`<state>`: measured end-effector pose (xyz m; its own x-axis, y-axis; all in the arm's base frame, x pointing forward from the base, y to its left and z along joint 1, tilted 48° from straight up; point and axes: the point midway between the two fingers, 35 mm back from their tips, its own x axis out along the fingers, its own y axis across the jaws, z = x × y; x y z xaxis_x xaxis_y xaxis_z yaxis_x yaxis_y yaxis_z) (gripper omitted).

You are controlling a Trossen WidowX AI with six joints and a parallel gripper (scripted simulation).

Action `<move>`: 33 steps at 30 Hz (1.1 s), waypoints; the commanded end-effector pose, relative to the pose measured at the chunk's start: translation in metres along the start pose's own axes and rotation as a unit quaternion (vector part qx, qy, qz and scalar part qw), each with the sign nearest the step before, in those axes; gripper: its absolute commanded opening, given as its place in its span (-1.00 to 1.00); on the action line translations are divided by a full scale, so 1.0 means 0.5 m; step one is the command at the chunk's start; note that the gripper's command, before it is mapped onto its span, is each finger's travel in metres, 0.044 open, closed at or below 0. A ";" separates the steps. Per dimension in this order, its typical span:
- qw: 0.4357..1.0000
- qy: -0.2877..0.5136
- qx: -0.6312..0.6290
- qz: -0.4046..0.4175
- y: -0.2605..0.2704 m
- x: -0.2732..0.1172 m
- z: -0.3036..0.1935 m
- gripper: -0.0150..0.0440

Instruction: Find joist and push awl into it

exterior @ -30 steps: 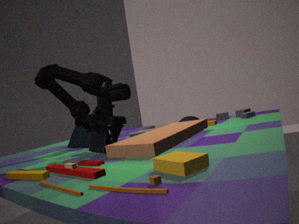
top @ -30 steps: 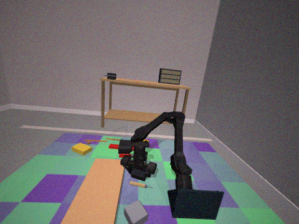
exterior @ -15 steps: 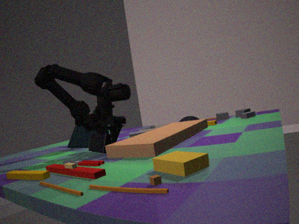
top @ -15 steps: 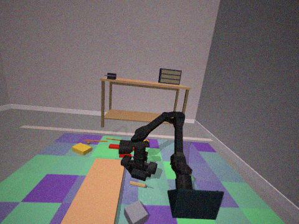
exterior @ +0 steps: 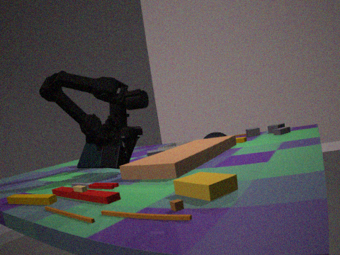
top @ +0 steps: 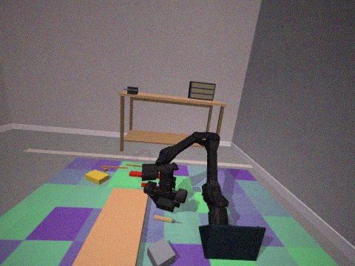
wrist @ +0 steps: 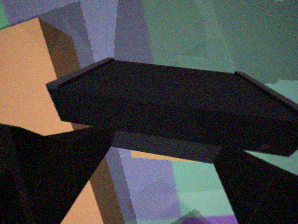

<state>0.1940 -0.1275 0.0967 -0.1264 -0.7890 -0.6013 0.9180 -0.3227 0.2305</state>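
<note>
The tan floor panel (top: 117,225) (exterior: 184,152) (wrist: 22,75) lies flat; the joist is hidden. My gripper (top: 165,201) (wrist: 162,134) is beside the panel's right edge in the top view, fingers far apart, shut on a dark block-like thing that looks like the stud finder (top: 166,204) (wrist: 165,95). In the wrist view it spans across both fingertips. Its height over the floor is hard to tell. The awl (top: 164,219) lies on the floor right of the panel, near the gripper, tan handle toward the panel and thin tip to the right. I cannot make out the tray.
A grey block (top: 161,252) is near the panel's front right. A yellow block (top: 97,176) (exterior: 205,185), red bars (top: 136,174) (exterior: 86,195) and thin orange sticks (exterior: 146,215) lie beyond the panel's far end. The arm base (top: 232,241) is at the right.
</note>
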 end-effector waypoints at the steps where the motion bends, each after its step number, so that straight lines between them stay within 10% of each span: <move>1: 1.000 0.002 0.005 0.003 0.006 -0.015 0.001 -0.49; 33: 1.000 0.018 0.004 -0.001 0.001 -0.076 0.013 -0.49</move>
<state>0.1959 -0.1010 0.1217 -0.1300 -0.7793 -0.6131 0.9164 -0.3305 0.2258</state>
